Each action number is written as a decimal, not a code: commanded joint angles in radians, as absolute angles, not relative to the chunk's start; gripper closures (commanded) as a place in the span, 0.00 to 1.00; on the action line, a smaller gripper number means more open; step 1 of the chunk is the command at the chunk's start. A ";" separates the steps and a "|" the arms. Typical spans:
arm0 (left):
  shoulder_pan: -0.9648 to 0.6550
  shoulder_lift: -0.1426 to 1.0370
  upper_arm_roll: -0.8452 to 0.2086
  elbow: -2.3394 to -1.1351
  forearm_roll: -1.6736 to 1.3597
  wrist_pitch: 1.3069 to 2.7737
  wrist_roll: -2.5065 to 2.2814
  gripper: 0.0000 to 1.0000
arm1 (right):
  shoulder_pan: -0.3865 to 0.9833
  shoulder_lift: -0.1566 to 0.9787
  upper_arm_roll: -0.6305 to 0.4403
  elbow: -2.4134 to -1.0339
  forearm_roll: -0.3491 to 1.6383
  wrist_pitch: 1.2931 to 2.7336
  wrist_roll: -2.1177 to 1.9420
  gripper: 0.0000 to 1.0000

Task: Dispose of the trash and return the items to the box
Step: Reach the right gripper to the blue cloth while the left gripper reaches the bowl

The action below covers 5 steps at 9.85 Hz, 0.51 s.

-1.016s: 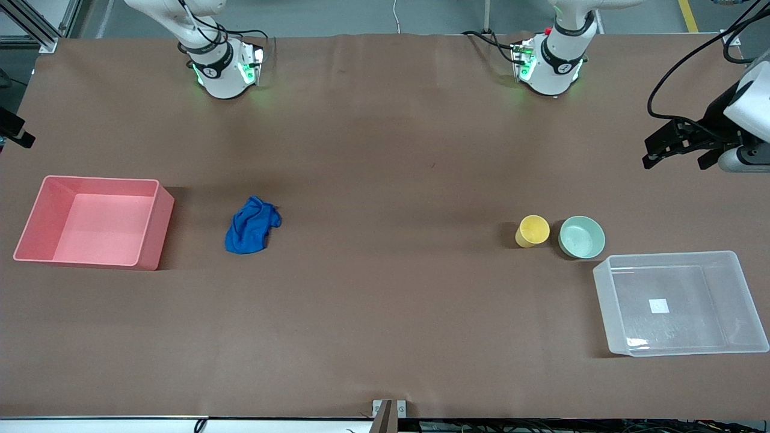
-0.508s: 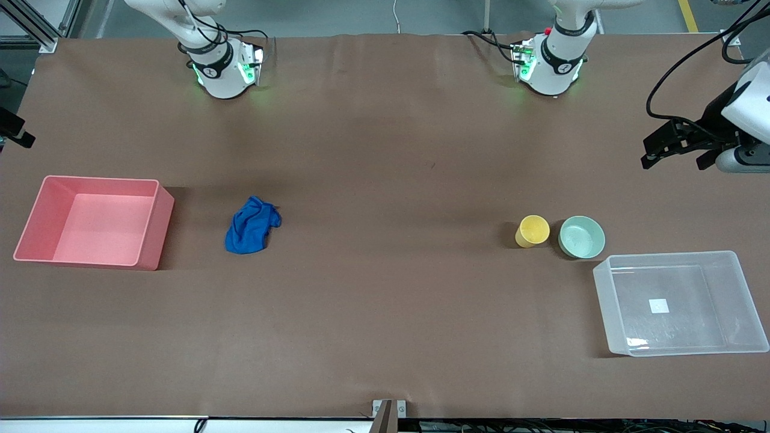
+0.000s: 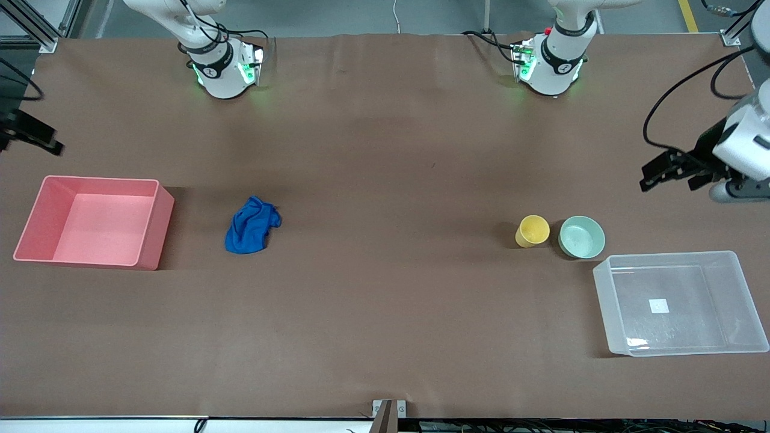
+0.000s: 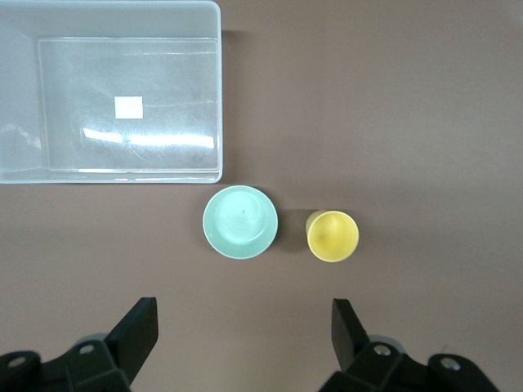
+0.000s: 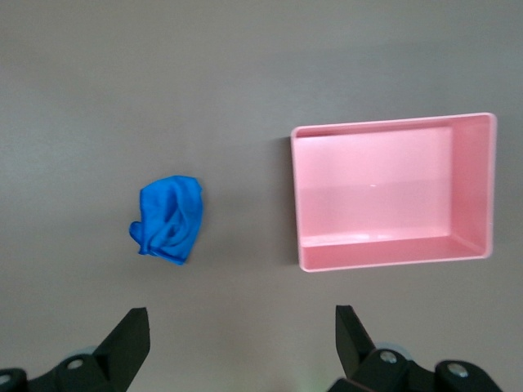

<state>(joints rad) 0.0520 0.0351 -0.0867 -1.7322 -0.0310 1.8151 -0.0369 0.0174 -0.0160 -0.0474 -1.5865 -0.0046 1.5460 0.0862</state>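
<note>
The royal-blue rag (image 3: 251,225) lies crumpled on the table beside the pink bin; it also shows in the right wrist view (image 5: 169,219). The yellow cup (image 3: 532,231) and the mint-green bowl (image 3: 582,237) stand side by side, upright, close to a corner of the clear tub (image 3: 692,282), which is empty. In the left wrist view the cup (image 4: 332,235), bowl (image 4: 239,221) and tub (image 4: 163,73) all show. My left gripper (image 3: 674,174) hangs open and empty above the table at the left arm's end; it shows open in its wrist view (image 4: 245,327). My right gripper (image 3: 36,137) is open and empty (image 5: 243,331) above the right arm's end.
An empty pink bin (image 3: 96,219) stands at the right arm's end of the table and shows in the right wrist view (image 5: 392,188). The brown table cover (image 3: 385,180) is bare between the rag and the cup. A small bracket (image 3: 388,409) sits at the table's front edge.
My left gripper has shifted lower in the front view, closer to the bowl and the tub. My right gripper has come further into the view above the pink bin's end. The objects have not moved.
</note>
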 commanded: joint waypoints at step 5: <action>0.150 0.170 -0.091 -2.072 -0.043 2.242 0.112 0.04 | 0.129 0.145 0.053 -2.058 -0.011 2.107 0.307 0.00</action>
